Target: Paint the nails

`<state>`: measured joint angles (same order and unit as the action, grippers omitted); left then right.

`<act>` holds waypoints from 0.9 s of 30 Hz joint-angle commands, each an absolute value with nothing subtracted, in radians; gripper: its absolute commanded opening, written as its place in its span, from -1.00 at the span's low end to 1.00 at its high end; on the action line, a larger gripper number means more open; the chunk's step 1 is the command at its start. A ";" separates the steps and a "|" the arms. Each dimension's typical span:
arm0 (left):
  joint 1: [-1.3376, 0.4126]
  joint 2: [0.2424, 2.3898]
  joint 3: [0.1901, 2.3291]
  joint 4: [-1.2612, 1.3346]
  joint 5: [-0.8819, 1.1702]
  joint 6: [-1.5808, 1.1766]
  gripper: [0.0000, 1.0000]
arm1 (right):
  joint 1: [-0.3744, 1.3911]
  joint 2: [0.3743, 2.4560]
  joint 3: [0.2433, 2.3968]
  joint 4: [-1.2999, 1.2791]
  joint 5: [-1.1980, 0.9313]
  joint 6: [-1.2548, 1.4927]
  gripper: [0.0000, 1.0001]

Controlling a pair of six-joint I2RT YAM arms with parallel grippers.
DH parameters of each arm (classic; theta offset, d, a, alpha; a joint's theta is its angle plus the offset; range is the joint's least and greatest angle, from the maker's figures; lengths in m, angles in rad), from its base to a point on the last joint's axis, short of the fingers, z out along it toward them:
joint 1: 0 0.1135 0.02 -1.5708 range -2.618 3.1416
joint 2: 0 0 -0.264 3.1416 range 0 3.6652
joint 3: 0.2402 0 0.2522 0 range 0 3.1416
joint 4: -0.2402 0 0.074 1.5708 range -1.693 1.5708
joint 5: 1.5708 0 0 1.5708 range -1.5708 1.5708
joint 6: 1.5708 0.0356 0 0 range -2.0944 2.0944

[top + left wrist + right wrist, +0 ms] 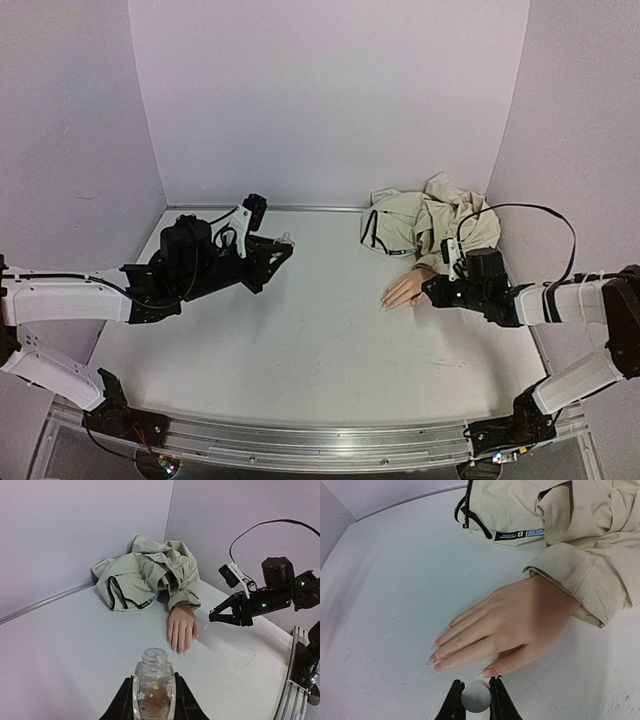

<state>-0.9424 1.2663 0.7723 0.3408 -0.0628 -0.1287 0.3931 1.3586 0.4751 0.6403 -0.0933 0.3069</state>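
The pale mannequin hand (408, 290) lies palm down at the right of the table, its wrist in a beige jacket sleeve (430, 222). Its long pale nails (431, 661) point left; they also show in the left wrist view (179, 652). My right gripper (476, 696) is shut on a white round cap (476, 698), seen end-on, right next to the thumb tip (492, 671). My left gripper (154, 692) is shut on a small clear bottle (154, 680) with an open neck, well to the left of the hand (182, 627).
The crumpled beige jacket (145, 575) fills the back right corner against the pale walls. My right arm (250, 605) with its cable hangs just beside the hand. A metal rail (300, 445) runs along the table's near edge.
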 commanded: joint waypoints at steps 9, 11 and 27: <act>-0.937 1.275 0.830 0.402 -0.040 -0.143 -1.00 | 0.390 1.381 0.456 0.733 -0.106 0.311 -1.00; -0.936 1.276 0.831 0.402 -0.038 -0.144 -1.00 | 0.390 1.387 0.455 0.743 -0.104 0.311 -1.00; -0.937 1.290 0.840 0.401 -0.026 -0.146 -1.00 | 0.389 1.433 0.456 0.778 -0.094 0.311 -1.00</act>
